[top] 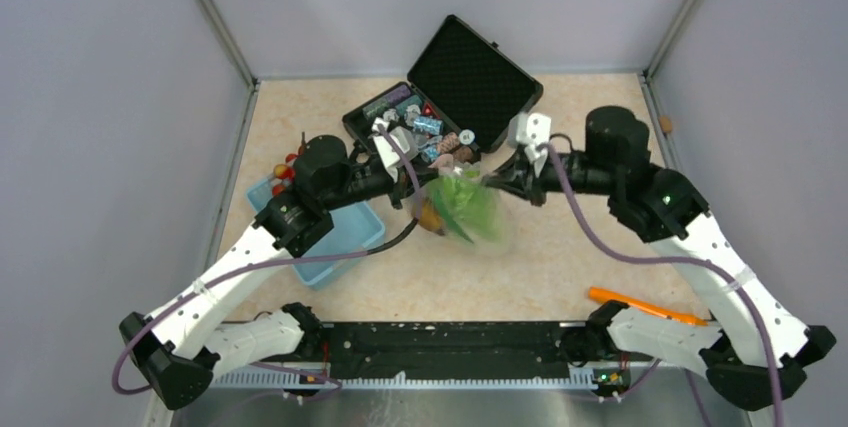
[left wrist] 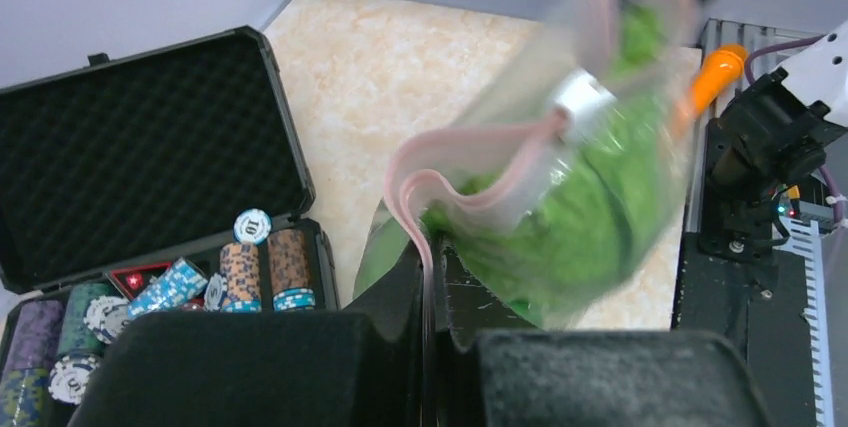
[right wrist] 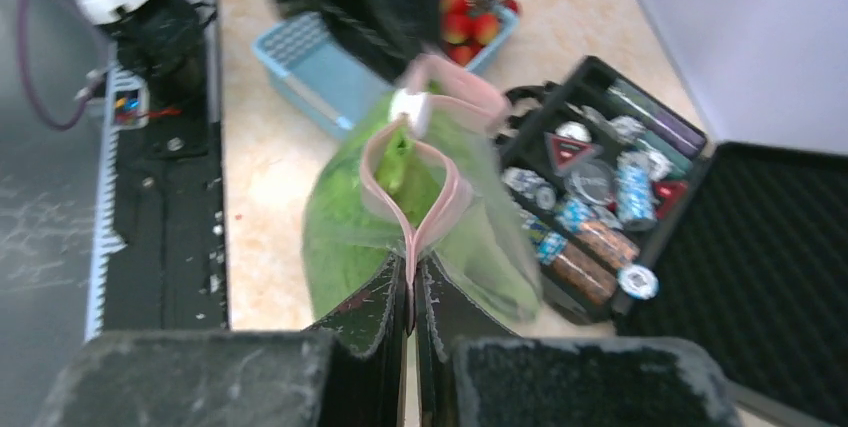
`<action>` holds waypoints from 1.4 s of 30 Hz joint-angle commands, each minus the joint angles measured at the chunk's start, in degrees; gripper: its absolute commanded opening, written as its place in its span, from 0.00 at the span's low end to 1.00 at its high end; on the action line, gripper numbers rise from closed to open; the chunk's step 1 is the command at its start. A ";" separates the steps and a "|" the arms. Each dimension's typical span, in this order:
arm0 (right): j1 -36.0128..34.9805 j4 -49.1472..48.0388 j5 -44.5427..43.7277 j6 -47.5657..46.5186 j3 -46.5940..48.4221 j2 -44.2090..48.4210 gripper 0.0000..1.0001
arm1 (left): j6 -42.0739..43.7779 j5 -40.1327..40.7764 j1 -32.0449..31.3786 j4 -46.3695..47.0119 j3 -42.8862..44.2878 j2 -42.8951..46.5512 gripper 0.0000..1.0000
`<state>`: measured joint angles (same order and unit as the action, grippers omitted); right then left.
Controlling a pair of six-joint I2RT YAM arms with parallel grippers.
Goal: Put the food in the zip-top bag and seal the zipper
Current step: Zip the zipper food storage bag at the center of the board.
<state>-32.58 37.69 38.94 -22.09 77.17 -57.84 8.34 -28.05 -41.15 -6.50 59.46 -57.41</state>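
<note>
The clear zip-top bag hangs above the table between my two grippers, filled with green leafy food and an orange piece. My left gripper is shut on the left end of the pink zipper; its own view shows the strip pinched between the jaws. My right gripper is shut on the other end, where the two pink strips part into a loop. A white slider sits on the strip. Red cherry tomatoes lie at the far left in the back end of the basket.
A light blue basket stands under my left arm. An open black case with chips lies just behind the bag. An orange stick-like thing lies near the right arm's base.
</note>
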 commanded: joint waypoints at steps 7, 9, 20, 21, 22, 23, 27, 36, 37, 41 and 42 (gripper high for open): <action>-10.86 10.64 -28.60 0.05 6.50 -7.64 0.00 | -1.80 1.37 0.19 -1.18 -0.50 2.68 0.99; -10.76 12.43 -29.44 0.19 8.28 -8.04 0.00 | -2.16 5.40 0.22 0.21 -3.67 6.41 0.99; -11.39 9.50 -29.00 -0.02 9.84 -9.32 0.00 | -0.09 10.11 0.31 -5.21 -3.55 17.72 0.99; -10.02 18.77 -26.95 -0.19 15.80 -13.88 0.00 | -0.16 9.99 0.28 -4.94 -3.64 18.09 0.99; -11.22 23.55 -25.63 -0.30 21.05 -17.23 0.00 | -0.41 10.83 0.35 -5.22 -3.46 18.37 0.99; -15.91 21.52 -31.52 0.91 21.28 -17.28 0.00 | -0.68 12.57 0.35 -5.76 -3.25 18.71 0.99; -17.46 -0.44 -29.30 2.05 7.63 -7.29 0.00 | -2.27 19.85 0.36 -4.82 -4.86 22.23 0.99; -22.19 10.44 -30.24 4.39 10.77 -29.74 0.00 | -2.86 29.44 0.36 -5.84 -6.00 25.20 0.99; -21.75 12.19 -33.03 4.85 15.19 -28.38 0.00 | -2.94 29.93 0.36 -6.03 -6.00 25.68 0.99; -21.85 5.43 -38.08 4.55 22.12 -16.46 0.00 | -2.40 30.75 0.36 -6.32 -6.01 27.27 0.99; -20.42 3.44 -37.03 4.57 18.34 -14.21 0.00 | -2.33 30.56 0.34 -6.33 -6.02 27.53 0.99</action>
<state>-55.22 52.12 7.86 -18.76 90.59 -89.12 6.07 0.03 -40.91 -13.93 53.54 -31.55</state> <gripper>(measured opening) 0.006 0.986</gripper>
